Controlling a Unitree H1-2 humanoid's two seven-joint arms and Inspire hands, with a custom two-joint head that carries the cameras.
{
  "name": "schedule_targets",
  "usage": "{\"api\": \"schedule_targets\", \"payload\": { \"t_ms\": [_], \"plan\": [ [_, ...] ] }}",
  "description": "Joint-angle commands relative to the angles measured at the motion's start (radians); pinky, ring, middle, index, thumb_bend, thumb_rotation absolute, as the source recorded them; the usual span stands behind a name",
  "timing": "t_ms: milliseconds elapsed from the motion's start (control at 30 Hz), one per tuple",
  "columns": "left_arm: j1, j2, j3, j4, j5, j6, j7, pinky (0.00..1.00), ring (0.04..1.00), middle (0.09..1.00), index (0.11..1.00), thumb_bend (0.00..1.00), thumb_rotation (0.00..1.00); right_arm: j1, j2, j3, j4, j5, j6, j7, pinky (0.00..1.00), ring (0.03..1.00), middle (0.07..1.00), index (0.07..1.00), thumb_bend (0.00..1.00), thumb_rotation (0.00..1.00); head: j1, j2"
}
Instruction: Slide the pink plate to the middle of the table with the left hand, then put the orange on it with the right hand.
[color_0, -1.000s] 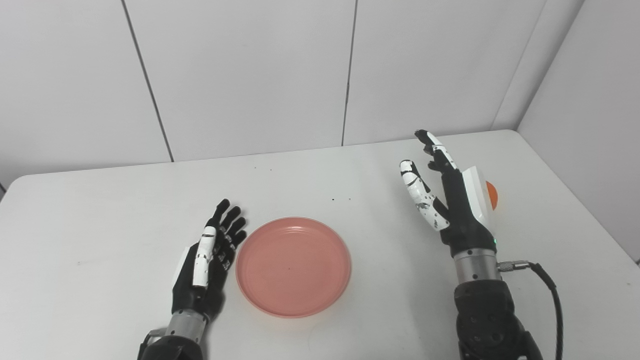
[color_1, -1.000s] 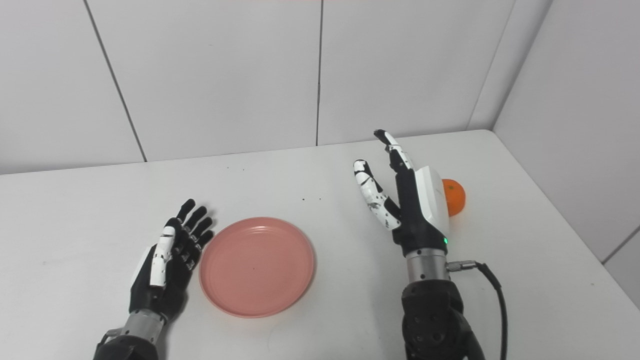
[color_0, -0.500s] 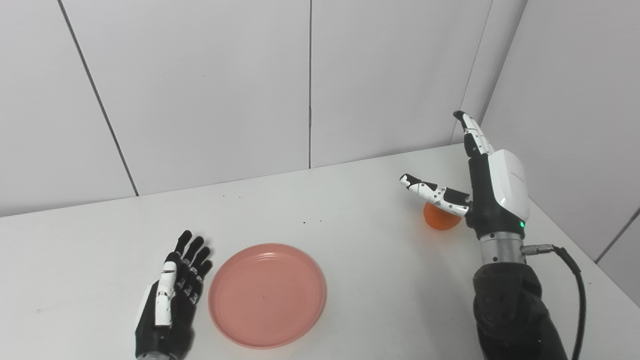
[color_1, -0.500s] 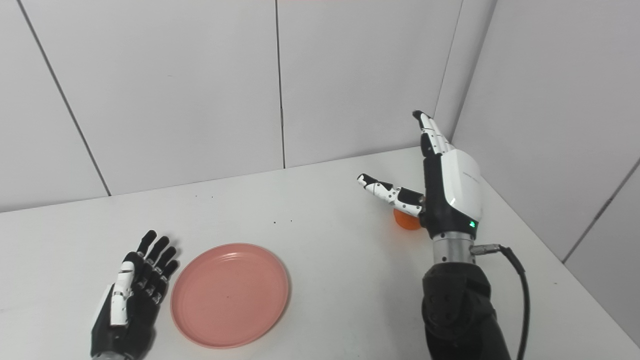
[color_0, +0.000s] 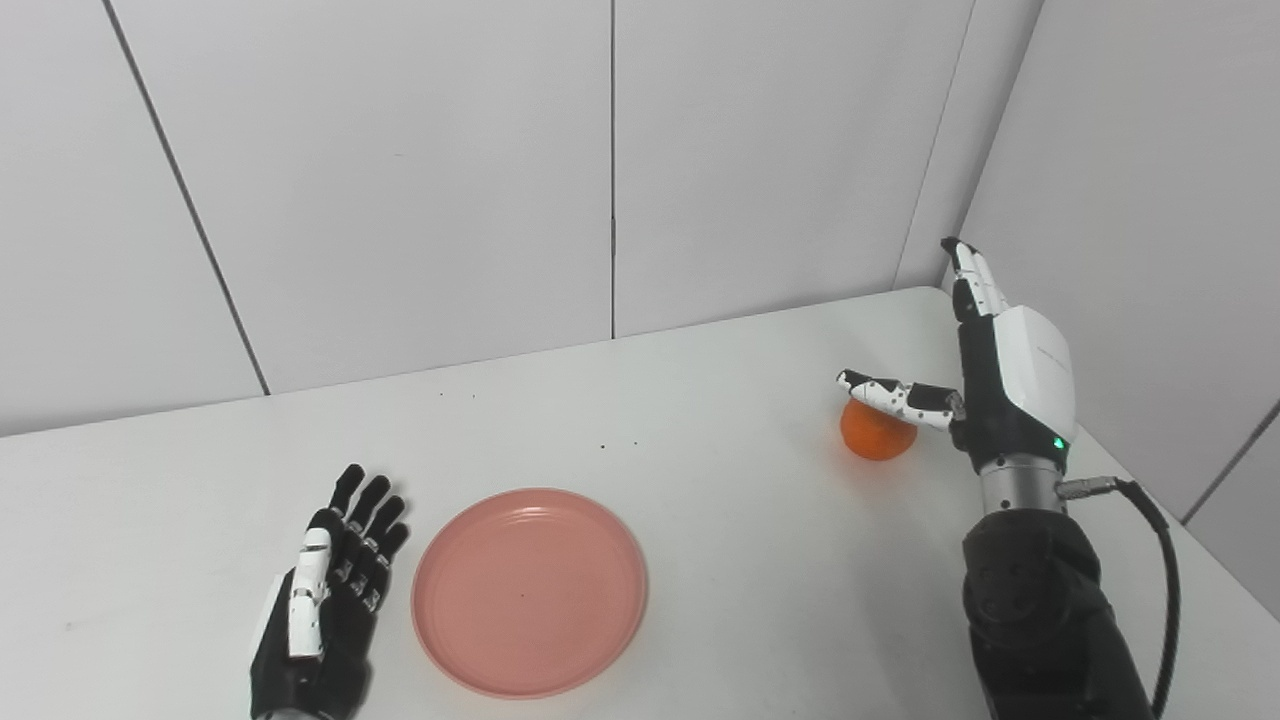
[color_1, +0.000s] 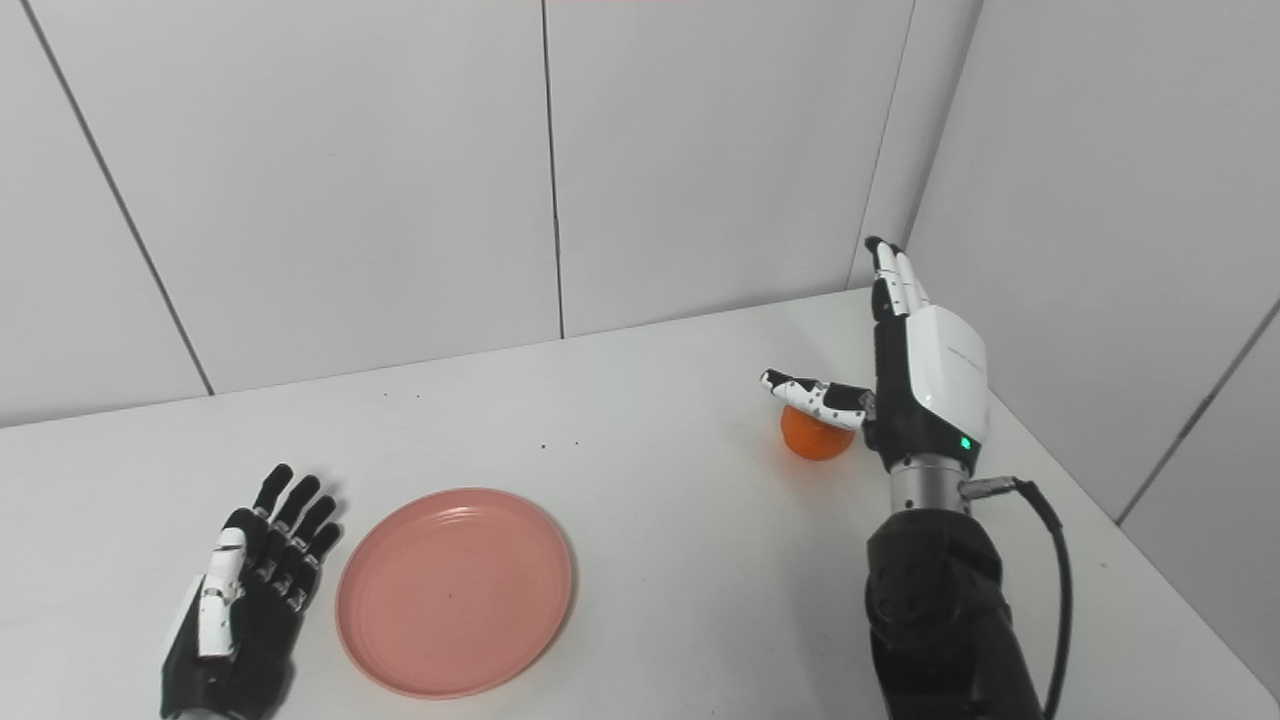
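**Orange near the right edge, plate near the front**

The orange (color_0: 877, 433) sits on the white tabletop (color_0: 700, 400) near its right edge; the right hand (color_0: 1000, 370), fingers spread and empty, stands just beside it, thumb crossing over it. The pink plate (color_0: 530, 590) lies flat near the front edge, nothing between. The left hand (color_0: 325, 610) rests open just beside the plate.

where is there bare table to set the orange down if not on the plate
Bare stretch between the round pink plate and the small orange; also the back strip by the wall. Crowded only where the black left hand flanks the plate and the right hand stands over the orange.
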Motion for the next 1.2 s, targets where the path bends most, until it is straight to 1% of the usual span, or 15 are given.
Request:
{"api": "schedule_targets", "payload": {
  "t_ms": [0,100,200,367,500,733,933,1033,1100,1167],
  "plan": [
    [0.031,0.008,0.002,0.028,0.007,0.050,0.015,0.98,0.961,0.964,0.963,0.30,1.00,-0.034,-0.035,-0.016,0.016,0.015,-0.006,-0.011,0.81,0.921,0.963,0.949,0.93,0.32,-0.001,0.000],
    [0.033,0.014,-0.001,0.029,0.009,0.040,0.007,0.99,0.966,0.969,0.968,0.30,1.00,-0.040,-0.043,-0.011,0.069,0.024,0.007,-0.010,0.80,0.912,0.958,0.952,0.95,0.36,-0.005,0.001],
    [0.034,0.016,-0.001,0.025,0.008,0.043,0.008,0.99,0.967,0.970,0.970,0.31,1.00,-0.048,-0.051,-0.006,0.111,0.030,0.020,-0.003,0.78,0.907,0.955,0.949,0.96,0.35,-0.009,0.003],
    [0.032,0.023,0.002,0.029,0.002,0.042,0.002,1.00,0.972,0.973,0.970,0.31,1.00,-0.053,-0.062,0.003,0.154,0.042,0.027,0.015,0.78,0.901,0.947,0.943,0.97,0.38,-0.012,0.007],
    [0.032,0.026,0.004,0.021,-0.002,0.055,0.002,1.00,0.974,0.976,0.972,0.30,1.00,-0.059,-0.064,0.005,0.179,0.056,0.029,0.033,0.80,0.908,0.950,0.945,0.97,0.40,-0.016,0.013],
    [0.034,0.034,0.005,0.006,-0.005,0.069,0.002,1.00,0.973,0.976,0.972,0.31,1.00,-0.078,-0.069,0.019,0.239,0.040,0.030,0.036,0.78,0.895,0.940,0.944,0.98,0.42,-0.018,0.025],
    [0.034,0.038,0.006,-0.002,-0.013,0.079,0.002,1.00,0.970,0.973,0.969,0.31,1.00,-0.097,-0.064,0.011,0.283,0.039,0.031,0.048,0.78,0.901,0.941,0.951,1.00,0.44,-0.020,0.036],
    [0.034,0.039,0.005,-0.005,-0.018,0.081,0.004,1.00,0.968,0.972,0.969,0.31,1.00,-0.110,-0.064,0.004,0.313,0.043,0.031,0.067,0.80,0.911,0.948,0.951,1.00,0.45,-0.019,0.041],
    [0.033,0.041,0.005,-0.004,-0.019,0.082,0.005,0.99,0.969,0.973,0.970,0.31,1.00,-0.121,-0.063,-0.001,0.335,0.050,0.031,0.074,0.81,0.916,0.952,0.949,0.99,0.45,-0.016,0.044],
    [0.032,0.041,0.006,-0.005,-0.022,0.085,0.006,1.00,0.970,0.973,0.969,0.31,1.00,-0.129,-0.064,-0.001,0.354,0.053,0.031,0.073,0.79,0.906,0.948,0.941,0.99,0.43,-0.015,0.046]
  ]
}}
